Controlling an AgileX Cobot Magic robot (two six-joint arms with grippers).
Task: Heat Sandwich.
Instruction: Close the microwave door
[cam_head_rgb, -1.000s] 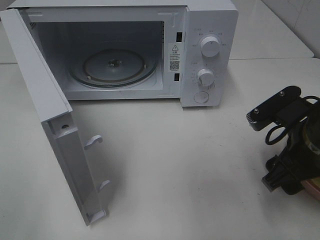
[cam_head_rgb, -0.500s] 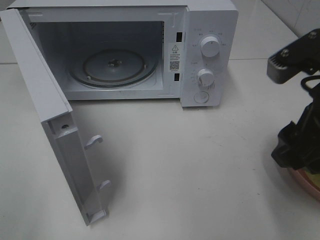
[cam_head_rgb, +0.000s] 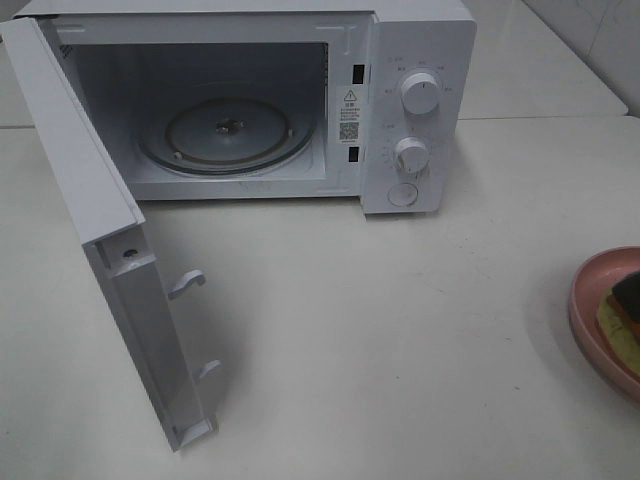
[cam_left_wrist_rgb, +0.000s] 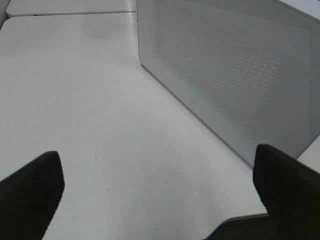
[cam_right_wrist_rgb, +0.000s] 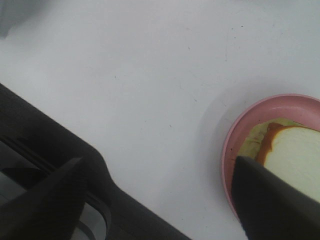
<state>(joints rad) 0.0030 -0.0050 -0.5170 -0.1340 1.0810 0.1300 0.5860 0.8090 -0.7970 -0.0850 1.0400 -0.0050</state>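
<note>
The sandwich (cam_head_rgb: 622, 318) lies on a round pink plate (cam_head_rgb: 588, 283) at the table's right edge, partly cut off in the exterior view. In the right wrist view the sandwich (cam_right_wrist_rgb: 295, 154) shows white bread over yellow-green and reddish filling on the plate (cam_right_wrist_rgb: 233, 136). My right gripper (cam_right_wrist_rgb: 160, 200) is open and empty above the table, with one finger over the plate and sandwich. My left gripper (cam_left_wrist_rgb: 160, 195) is open and empty over bare table near a white perforated panel (cam_left_wrist_rgb: 235, 65). Only a dark fingertip of the right gripper shows in the exterior view.
A white microwave (cam_head_rgb: 420, 110) stands at the back with its door (cam_head_rgb: 110, 240) swung wide open to the left, and a glass turntable (cam_head_rgb: 228, 133) inside. A dark band (cam_right_wrist_rgb: 50, 145) crosses a corner of the right wrist view.
The right arm, which covered the plate at the right edge, has risen and almost left the exterior view. The plate and sandwich now show, but a dark fingertip still covers part of the sandwich. The microwave has not moved.
</note>
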